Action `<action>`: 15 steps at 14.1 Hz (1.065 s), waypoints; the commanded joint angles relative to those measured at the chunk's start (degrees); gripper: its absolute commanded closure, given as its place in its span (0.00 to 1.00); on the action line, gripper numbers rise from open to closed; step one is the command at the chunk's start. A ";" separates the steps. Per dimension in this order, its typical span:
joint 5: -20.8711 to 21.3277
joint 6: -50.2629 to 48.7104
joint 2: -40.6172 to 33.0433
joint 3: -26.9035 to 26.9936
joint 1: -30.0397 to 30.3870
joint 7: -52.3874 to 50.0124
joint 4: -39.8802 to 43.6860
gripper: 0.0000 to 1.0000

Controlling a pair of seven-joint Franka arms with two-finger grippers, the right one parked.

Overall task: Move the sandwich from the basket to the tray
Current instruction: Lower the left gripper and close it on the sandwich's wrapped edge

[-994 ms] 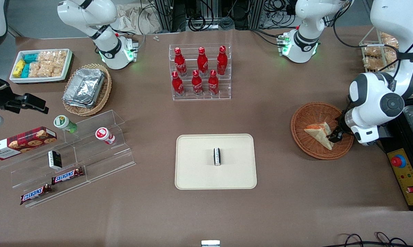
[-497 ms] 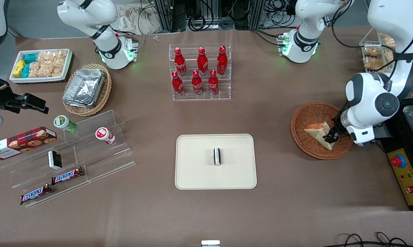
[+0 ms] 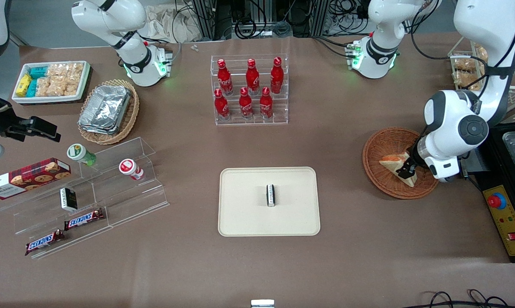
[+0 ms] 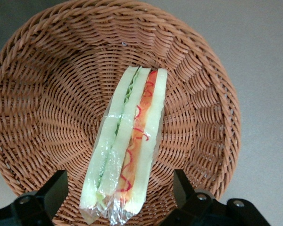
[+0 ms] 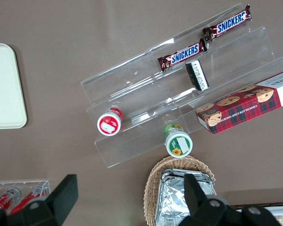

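The sandwich (image 3: 395,164) (image 4: 127,146), a plastic-wrapped white-bread wedge with orange-red and green filling, lies in the round reddish-brown wicker basket (image 3: 383,145) (image 4: 203,113) toward the working arm's end of the table. My left gripper (image 3: 405,170) (image 4: 119,197) hangs low over the basket, open, with one black finger (image 4: 52,193) on each side of the sandwich's nearer end; neither finger touches it. The beige tray (image 3: 244,214) lies at the table's middle, nearer the front camera than the bottle rack, with a small dark packet (image 3: 271,195) on it.
A clear rack of red bottles (image 3: 251,90) stands farther from the front camera than the tray. Toward the parked arm's end sit an acrylic step stand (image 3: 111,188) with snacks, a foil-container basket (image 3: 107,111) and a white snack tray (image 3: 52,81). A control box (image 3: 503,214) sits beside the sandwich basket.
My left gripper has slid across the basket toward the table's middle, from the sandwich's tip near the rim to astride its body. The sandwich has stayed put.
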 commanded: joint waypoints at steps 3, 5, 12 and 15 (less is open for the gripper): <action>0.40 7.92 -0.11 -0.21 0.25 -1.90 -5.15 0.01; 1.10 7.65 -0.02 -0.12 0.16 -1.37 -4.89 0.03; 6.36 7.65 0.59 -0.12 0.07 -1.37 -4.63 0.50; 7.17 7.39 0.07 -0.30 0.07 -0.85 -4.54 0.85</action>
